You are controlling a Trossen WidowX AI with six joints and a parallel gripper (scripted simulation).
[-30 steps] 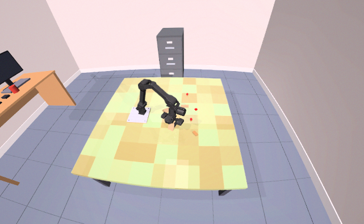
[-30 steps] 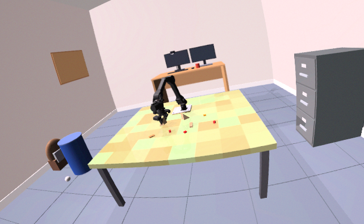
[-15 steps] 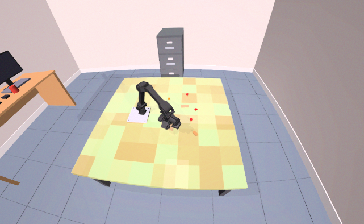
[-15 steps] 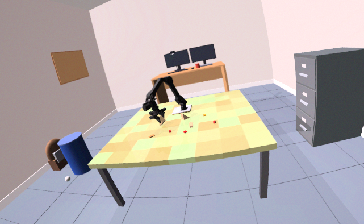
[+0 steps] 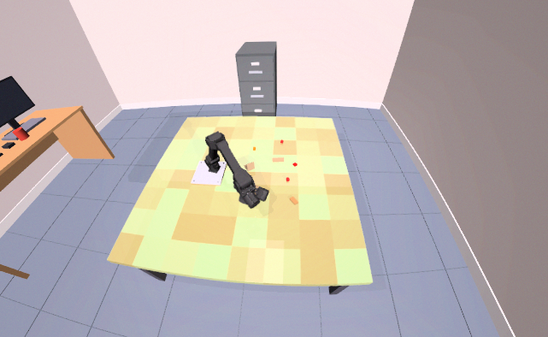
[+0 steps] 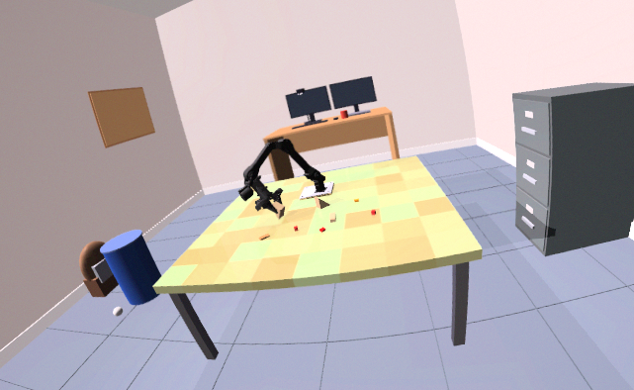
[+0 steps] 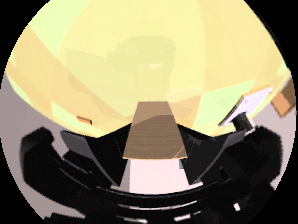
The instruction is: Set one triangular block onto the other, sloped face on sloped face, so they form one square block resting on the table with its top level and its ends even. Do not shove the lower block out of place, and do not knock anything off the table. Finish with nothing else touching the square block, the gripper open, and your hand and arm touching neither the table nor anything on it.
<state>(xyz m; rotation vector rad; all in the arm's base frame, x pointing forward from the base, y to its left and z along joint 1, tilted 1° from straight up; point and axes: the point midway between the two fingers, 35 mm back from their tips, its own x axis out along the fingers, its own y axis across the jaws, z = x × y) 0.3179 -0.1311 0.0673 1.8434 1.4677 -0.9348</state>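
My gripper (image 6: 275, 204) (image 7: 153, 124) is shut on a wooden triangular block (image 6: 280, 211) (image 7: 155, 120), held above the table (image 5: 252, 265) (image 6: 396, 238). The wrist view shows one tapering face of it between the two fingers. In the top view the gripper (image 5: 257, 193) hides most of the held block. The other triangular block (image 5: 250, 166) (image 6: 322, 202) rests on the table near the arm's base, apart from the gripper, with a dark triangular end showing in the exterior view.
A tan oblong block (image 5: 278, 159) (image 6: 332, 217) lies beyond the free triangular block. Red pieces (image 5: 281, 141) (image 5: 295, 164) (image 5: 287, 180), an orange cube (image 5: 254, 149) (image 6: 356, 200) and an orange oblong piece (image 5: 293, 200) (image 6: 264, 237) (image 7: 84, 120) are scattered around. The arm stands on a white base plate (image 5: 201, 177).
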